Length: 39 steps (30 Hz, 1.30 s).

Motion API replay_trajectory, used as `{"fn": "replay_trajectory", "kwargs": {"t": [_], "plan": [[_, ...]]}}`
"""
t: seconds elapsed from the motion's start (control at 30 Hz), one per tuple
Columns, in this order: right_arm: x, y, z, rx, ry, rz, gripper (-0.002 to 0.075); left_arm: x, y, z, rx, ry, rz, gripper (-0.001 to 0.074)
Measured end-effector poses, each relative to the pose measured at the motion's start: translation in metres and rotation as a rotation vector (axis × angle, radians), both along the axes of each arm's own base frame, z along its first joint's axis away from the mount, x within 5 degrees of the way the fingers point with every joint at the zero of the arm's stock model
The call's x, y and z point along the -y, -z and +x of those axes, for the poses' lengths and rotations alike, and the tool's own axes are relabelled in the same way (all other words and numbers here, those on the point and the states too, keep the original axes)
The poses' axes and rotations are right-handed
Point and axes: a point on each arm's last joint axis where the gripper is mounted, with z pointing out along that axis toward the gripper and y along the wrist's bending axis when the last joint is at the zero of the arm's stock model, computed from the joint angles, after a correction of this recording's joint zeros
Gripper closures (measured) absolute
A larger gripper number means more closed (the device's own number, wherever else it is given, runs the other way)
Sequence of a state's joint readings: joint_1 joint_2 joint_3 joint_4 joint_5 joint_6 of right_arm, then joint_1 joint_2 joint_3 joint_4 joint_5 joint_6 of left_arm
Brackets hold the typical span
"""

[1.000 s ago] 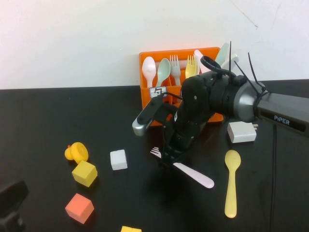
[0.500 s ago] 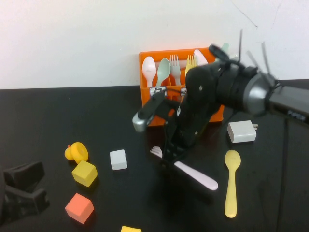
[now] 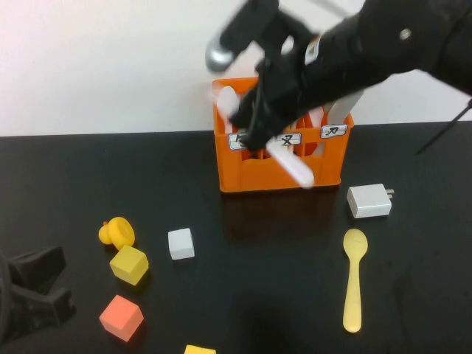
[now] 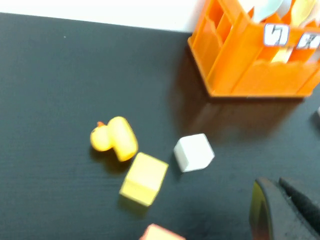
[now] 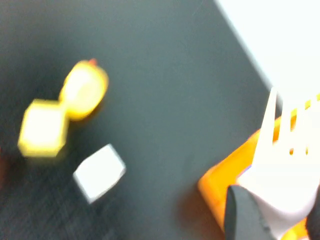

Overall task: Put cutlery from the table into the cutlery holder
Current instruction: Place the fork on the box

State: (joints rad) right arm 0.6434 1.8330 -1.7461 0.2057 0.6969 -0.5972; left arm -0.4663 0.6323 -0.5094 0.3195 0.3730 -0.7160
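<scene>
My right gripper (image 3: pixel 259 133) is raised in front of the orange cutlery holder (image 3: pixel 251 173) and is shut on the pale pink fork (image 3: pixel 289 161), which hangs slanted with its handle down toward the holder's front. In the right wrist view the fork (image 5: pixel 285 165) sits between the fingers of the right gripper (image 5: pixel 280 216), above the holder's corner (image 5: pixel 215 190). The yellow spoon (image 3: pixel 354 280) lies on the black table (image 3: pixel 258 295) at the right. No grey-green fork shows on the table. My left gripper (image 3: pixel 33 295) is raised well above the table at the near left, shut and empty (image 4: pixel 282 210).
A white charger block (image 3: pixel 369 200) lies right of the holder. A yellow duck (image 3: pixel 116 232), yellow cube (image 3: pixel 129 264), white cube (image 3: pixel 181 243), orange-red cube (image 3: pixel 121 317) and another yellow cube (image 3: pixel 199 349) lie at the left front. Several utensils stand in the holder.
My right gripper closed on the pale pink fork on the table and lifted it up and back to the holder's front. The left arm has barely moved.
</scene>
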Motion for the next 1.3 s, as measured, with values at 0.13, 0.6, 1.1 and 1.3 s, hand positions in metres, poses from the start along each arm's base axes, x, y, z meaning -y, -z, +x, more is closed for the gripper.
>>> {"fn": "replay_trajectory", "kwargs": {"t": [0.13,0.6,1.1,1.3], "plan": [[-0.001,-0.019,0.009,0.168,0.041,0.105,0.0477,0.003,-0.005,0.001,0.022,-0.017,-0.114,0.0736],[0.007,-0.008,0.065,0.386,0.288,0.448,0.0477,0.002,-0.008,0.002,0.063,-0.014,-0.103,0.0736],[0.029,0.058,0.067,0.47,0.49,0.554,0.0477,0.002,-0.009,0.003,0.089,-0.003,-0.081,0.0736],[0.033,0.073,0.07,0.534,0.525,0.568,0.0477,0.002,-0.01,0.003,0.095,-0.001,-0.074,0.0736]]}}
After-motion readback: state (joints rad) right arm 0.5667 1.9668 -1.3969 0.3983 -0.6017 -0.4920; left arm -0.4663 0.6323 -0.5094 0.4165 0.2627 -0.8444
